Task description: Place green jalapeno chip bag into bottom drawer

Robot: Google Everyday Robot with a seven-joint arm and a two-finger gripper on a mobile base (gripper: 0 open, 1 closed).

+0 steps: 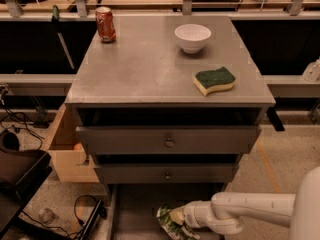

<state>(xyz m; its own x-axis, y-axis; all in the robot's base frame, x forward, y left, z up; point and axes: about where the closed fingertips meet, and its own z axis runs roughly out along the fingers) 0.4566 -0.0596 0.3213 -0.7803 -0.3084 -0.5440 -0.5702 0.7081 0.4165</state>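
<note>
The green jalapeno chip bag [169, 222] is a crumpled shiny green foil bag with white and yellowish markings, low in the camera view. It is over the grey floor of the open bottom drawer [135, 209], near the drawer's front right. My gripper [178, 217] is at the end of the white arm that reaches in from the right, and it is against the bag's right side. The gripper's tip shows in front of the bag.
On the grey cabinet top [140, 69] stand a red soda can [105, 24], a white bowl [192, 37] and a green-topped yellow sponge [214, 80]. Two upper drawers with small knobs [169, 143] are above the bottom drawer. A wooden box [65, 151] and cables [82, 211] are at the left.
</note>
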